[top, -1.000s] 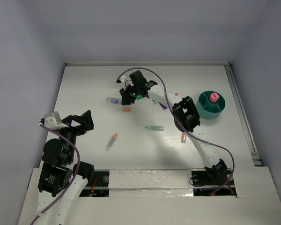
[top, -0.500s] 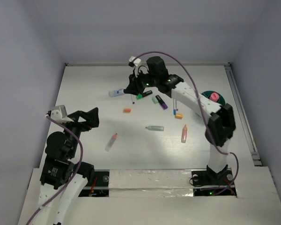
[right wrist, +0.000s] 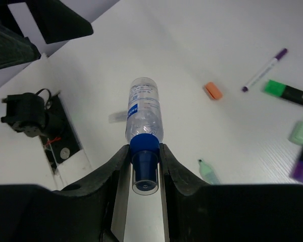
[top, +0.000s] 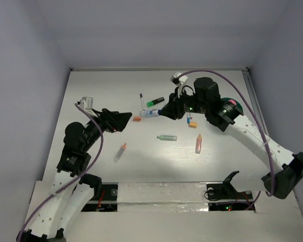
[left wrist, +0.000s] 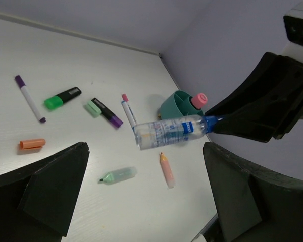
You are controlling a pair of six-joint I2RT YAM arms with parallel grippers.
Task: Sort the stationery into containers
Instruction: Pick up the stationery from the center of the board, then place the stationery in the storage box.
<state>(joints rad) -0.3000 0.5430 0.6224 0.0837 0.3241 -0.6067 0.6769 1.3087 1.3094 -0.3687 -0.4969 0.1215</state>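
Change, right arm: the right tool (top: 161,112) is carrying the clear bottle (top: 149,113) toward the teal tub (left wrist: 172,106). Half a second ago the bottle was farther left of the tub. A second ago it was lying on the counter (top: 91,91).
Change, left arm: the left tool (top: 124,120) is reaching farther out over the counter and is sitting nearer the tub than in either earlier frame.
Change, loose items: the markers and the orange cap (top: 137,119) are lying where they were half a second ago.
Right tool: its fingers (right wrist: 118,161) are pinching the bottle's blue cap (right wrist: 144,146). They are holding the bottle roughly level and clear of the counter, well left of the tub.
Left tool: its fingers are standing spread wide and gripping nothing, farther left of the tub than the bottle.
Teal tub: it is sitting on the counter and is largely hidden behind the right arm in the top view. It is showing more plainly in the left wrist view.
Tub contents: a pink-capped tube (left wrist: 198,99) is standing upright inside. Which compartment it is in cannot be told.
Stationery outside the tub: all of it is lying on the counter left of the tub.
- The salmon marker (top: 198,143) is lying nearest the tub.
- The pale-green marker (top: 167,137) is lying farther off.
- The green marker (top: 154,102) and the purple pen (top: 142,101) are lying farther left.
- The orange-tipped marker (top: 121,151) is lying farthest from the tub.
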